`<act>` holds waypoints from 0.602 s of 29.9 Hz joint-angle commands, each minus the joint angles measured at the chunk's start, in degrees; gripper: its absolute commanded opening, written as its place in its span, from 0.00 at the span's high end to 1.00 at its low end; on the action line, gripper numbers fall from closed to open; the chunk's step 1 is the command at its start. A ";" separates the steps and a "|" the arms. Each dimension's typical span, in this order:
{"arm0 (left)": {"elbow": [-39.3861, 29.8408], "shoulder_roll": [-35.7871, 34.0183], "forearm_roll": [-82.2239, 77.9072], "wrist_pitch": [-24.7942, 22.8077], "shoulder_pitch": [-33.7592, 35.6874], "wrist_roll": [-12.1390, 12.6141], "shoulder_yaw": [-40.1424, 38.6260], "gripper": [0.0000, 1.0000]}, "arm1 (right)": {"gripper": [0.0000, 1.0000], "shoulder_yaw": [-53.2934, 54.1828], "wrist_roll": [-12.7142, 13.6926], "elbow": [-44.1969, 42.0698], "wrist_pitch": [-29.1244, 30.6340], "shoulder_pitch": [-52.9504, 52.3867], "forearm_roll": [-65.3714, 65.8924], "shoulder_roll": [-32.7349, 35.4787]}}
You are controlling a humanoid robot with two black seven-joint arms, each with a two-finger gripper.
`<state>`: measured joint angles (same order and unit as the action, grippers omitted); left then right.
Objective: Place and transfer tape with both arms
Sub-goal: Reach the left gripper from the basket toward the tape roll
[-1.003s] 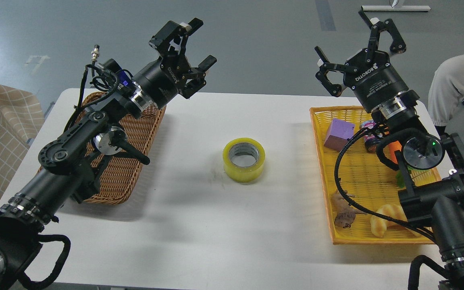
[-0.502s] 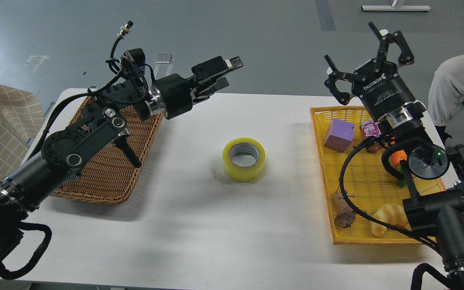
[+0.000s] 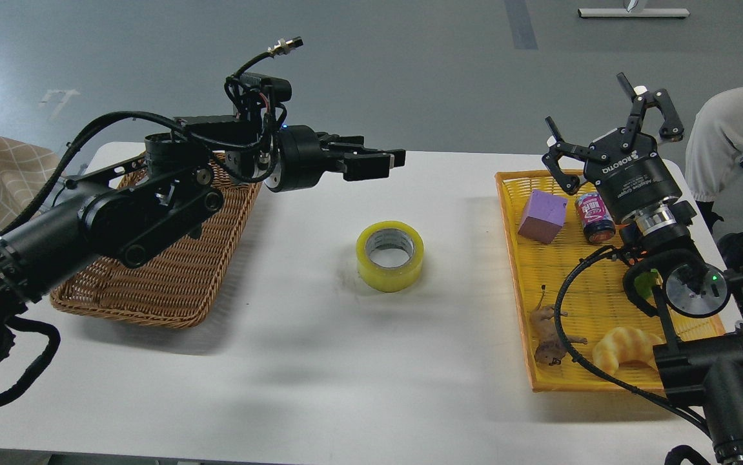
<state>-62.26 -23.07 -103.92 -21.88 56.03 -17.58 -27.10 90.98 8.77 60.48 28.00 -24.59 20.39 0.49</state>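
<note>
The tape (image 3: 390,256), a wide yellowish roll with a grey-white core, lies flat in the middle of the white table (image 3: 319,361). My left gripper (image 3: 381,160) points to the right, in the air above the table, behind and a little left of the tape; its fingers look spread, open and empty. My right gripper (image 3: 610,128) is open and empty, raised over the back end of the yellow tray (image 3: 514,271), far to the right of the tape.
A brown wicker basket (image 3: 152,284) lies under my left arm. The yellow tray holds a purple block (image 3: 542,216), a small can (image 3: 594,216), a toy animal (image 3: 549,336) and a croissant (image 3: 626,349). A person (image 3: 739,129) sits at the far right.
My left arm has swung right and down, and its gripper has turned from pointing up to pointing right, nearer the tape. My right gripper has drawn back to the right. The tape has not moved.
</note>
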 commanded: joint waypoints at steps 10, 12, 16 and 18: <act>0.38 3.65 -7.09 -0.44 1.80 10.10 11.98 0.02 | 0.00 0.08 -0.15 -0.63 0.00 0.68 0.00 -0.05; 0.47 4.09 -6.91 -0.53 2.06 10.98 13.47 0.02 | 0.00 0.08 -0.15 -0.54 0.00 0.94 0.00 -0.05; 2.75 4.44 -6.65 -1.41 2.06 11.43 14.36 0.02 | 0.00 0.08 -0.15 -0.28 0.00 1.64 0.00 -0.05; 4.68 5.58 -6.56 -2.37 1.98 11.43 14.36 0.02 | 0.00 0.16 -0.15 -0.27 0.00 1.73 0.00 -0.05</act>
<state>-59.93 -18.67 -110.60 -23.14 58.08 -6.24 -12.89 91.06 8.61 60.09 28.00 -23.11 20.39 0.44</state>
